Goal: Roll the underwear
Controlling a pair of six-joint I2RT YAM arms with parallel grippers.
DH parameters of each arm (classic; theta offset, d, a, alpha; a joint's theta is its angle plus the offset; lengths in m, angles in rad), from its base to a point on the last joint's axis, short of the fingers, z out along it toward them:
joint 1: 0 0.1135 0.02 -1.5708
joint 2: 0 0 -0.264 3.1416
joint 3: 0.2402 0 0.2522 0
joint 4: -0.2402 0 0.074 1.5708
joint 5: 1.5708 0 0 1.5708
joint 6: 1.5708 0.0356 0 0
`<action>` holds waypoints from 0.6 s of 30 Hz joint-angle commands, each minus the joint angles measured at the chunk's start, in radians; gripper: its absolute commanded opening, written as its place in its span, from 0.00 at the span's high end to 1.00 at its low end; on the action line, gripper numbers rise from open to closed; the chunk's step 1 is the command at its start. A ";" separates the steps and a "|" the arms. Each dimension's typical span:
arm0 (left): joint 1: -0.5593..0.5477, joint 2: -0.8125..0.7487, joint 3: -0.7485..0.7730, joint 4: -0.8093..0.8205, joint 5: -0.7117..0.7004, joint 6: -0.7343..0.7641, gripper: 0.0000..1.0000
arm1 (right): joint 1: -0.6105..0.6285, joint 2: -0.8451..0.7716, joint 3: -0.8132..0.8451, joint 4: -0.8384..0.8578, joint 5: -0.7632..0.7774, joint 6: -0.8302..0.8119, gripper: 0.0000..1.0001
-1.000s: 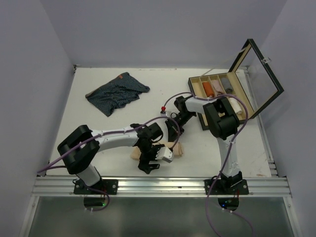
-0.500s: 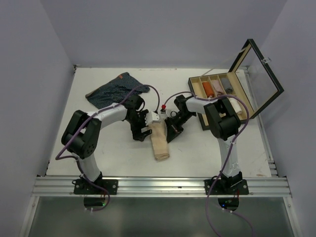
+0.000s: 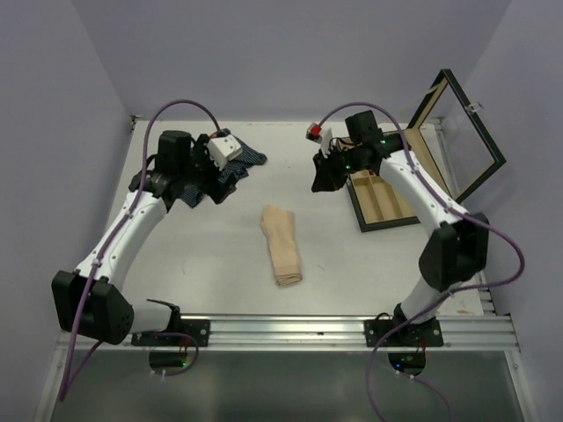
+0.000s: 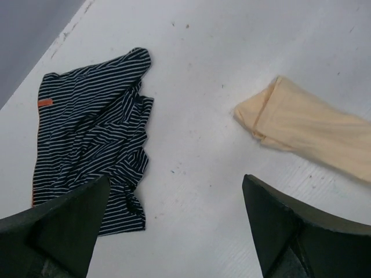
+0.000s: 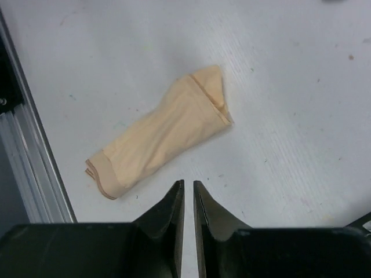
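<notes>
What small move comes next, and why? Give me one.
Probably bring the open left gripper down to one end of the beige underwear to start the roll. The garment lies flat on the table as a folded strip, not yet rolled, and nothing is touching it.

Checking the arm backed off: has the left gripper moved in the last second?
Yes. The left gripper has moved away from the front rail to the far side of the table, above the navy underwear.

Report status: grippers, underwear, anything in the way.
Left gripper open, empty, over navy striped underwear. Right gripper all but shut, empty. Beige underwear flat mid-table, folded, not rolled. Nothing blocking it.
</notes>
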 commanded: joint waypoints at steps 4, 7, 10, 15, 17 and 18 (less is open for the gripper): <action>0.012 0.116 0.045 -0.084 0.255 -0.227 0.00 | 0.176 -0.351 -0.286 0.172 -0.024 -0.154 0.39; 0.080 0.060 -0.070 0.039 0.441 -0.406 0.00 | 0.176 -0.362 -0.474 0.398 -0.214 0.068 0.02; 0.097 -0.058 -0.196 0.283 0.440 -0.517 0.00 | 0.193 -0.222 -0.485 0.464 -0.483 0.279 0.01; 0.097 -0.066 -0.208 0.274 0.385 -0.513 0.00 | 0.262 -0.178 -0.586 0.842 -0.494 0.589 0.01; 0.099 -0.044 -0.207 0.228 0.364 -0.496 0.00 | 0.268 -0.154 -0.701 1.049 -0.491 0.871 0.01; 0.099 -0.044 -0.214 0.228 0.353 -0.497 0.00 | 0.271 -0.129 -0.727 1.161 -0.488 0.930 0.02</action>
